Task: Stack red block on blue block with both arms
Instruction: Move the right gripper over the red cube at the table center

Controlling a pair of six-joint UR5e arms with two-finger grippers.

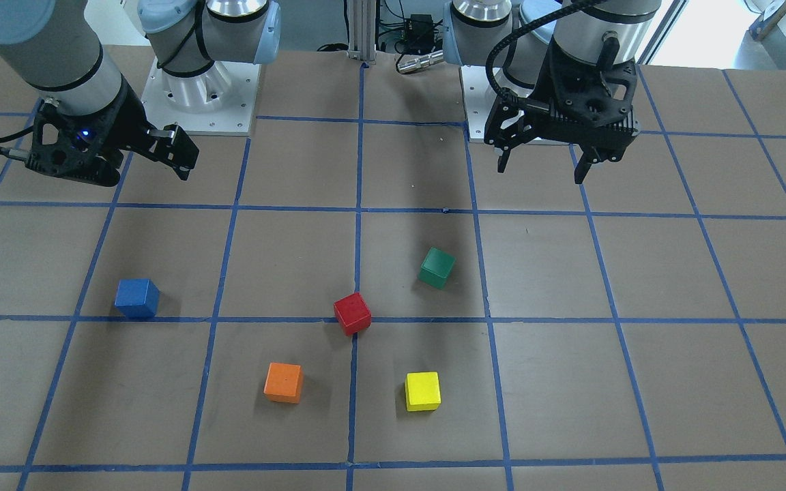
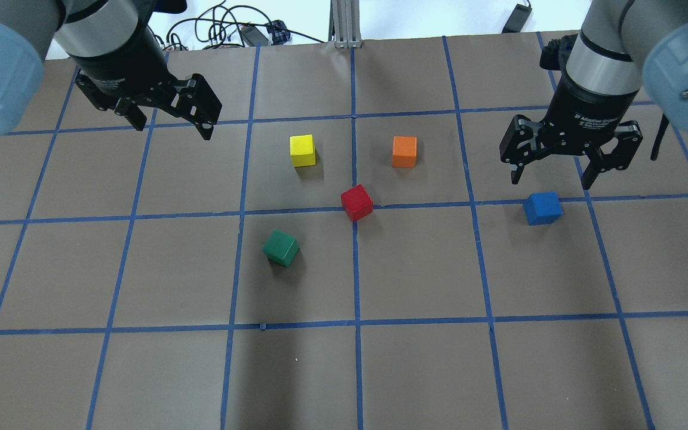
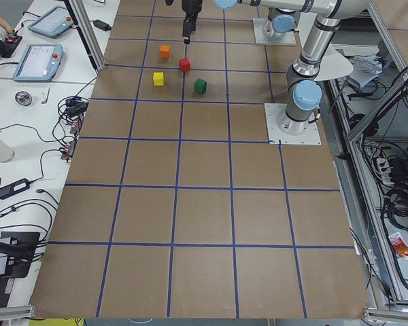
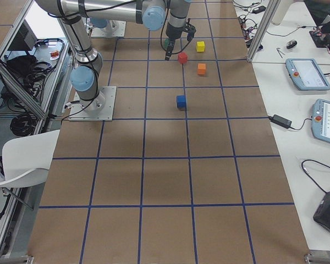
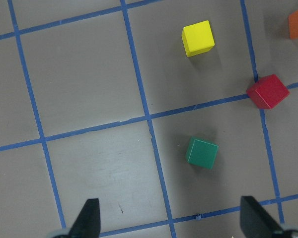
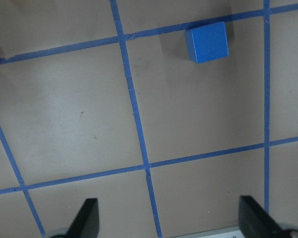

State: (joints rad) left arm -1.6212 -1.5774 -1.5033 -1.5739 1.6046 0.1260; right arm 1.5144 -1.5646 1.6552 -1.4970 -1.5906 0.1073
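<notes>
The small matte red cube (image 2: 356, 202) sits mid-table (image 2: 415, 370) on a blue tape line. The small matte blue cube (image 2: 542, 208) lies near the right gripper (image 2: 550, 181). It and the left gripper (image 2: 174, 128) hover spread apart, empty.
</notes>
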